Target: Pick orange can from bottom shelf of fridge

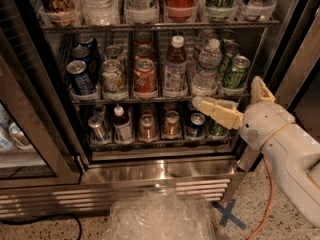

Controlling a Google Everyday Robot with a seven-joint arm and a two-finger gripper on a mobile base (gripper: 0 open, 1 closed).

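Observation:
Two orange cans (147, 125) (171, 123) stand side by side in the middle lanes of the bottom shelf (160, 143) of the fridge (160, 171). My gripper (227, 91) hovers in front of the shelf's right end, to the right of the orange cans and apart from them. It is open and holds nothing. One cream finger (215, 110) points left over a dark can (196, 124), and the other finger (261, 88) points up.
The bottom shelf also holds a silver can (97, 128), a small bottle (122, 124) and a green can (216, 129). The rack above carries a red Coca-Cola can (145, 76), bottles and blue cans. The open glass door (35, 134) stands at left. Crumpled plastic (160, 216) lies on the floor.

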